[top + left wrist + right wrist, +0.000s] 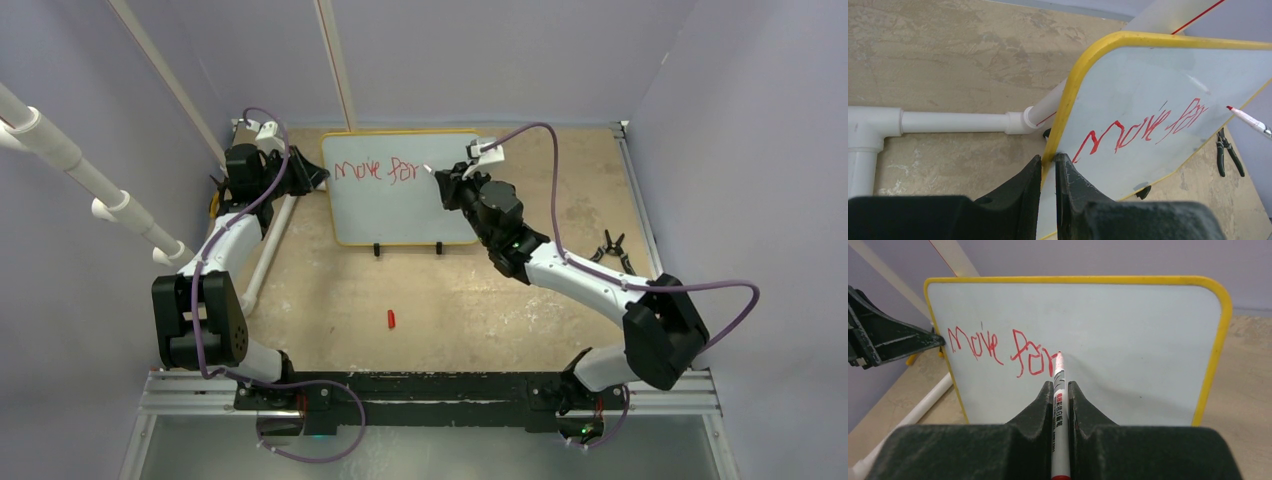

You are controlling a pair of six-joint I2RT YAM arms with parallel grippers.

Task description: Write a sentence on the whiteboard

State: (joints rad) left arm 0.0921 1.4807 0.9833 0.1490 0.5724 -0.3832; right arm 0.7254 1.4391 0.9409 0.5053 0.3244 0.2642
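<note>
Right arm reaches forward, right gripper point(1060, 390) clamped on marker point(1059, 372), tip at the sentence point(993, 347). Left gripper point(1048, 162) pinches the whiteboard point(1148, 85) by its left frame. Only the top view shows a small red piece point(392, 319) on the table point(450, 300).

Left pincer point(1048, 160) — tight on whiteboard point(1148, 90) edge

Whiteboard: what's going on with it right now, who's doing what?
The left fingers pinch the left yellow edge of the whiteboard, steadying it. The right fingers grip a red marker, its tip at the board just past the sentence, which reads only "Move for" and is not yet finished.
</note>
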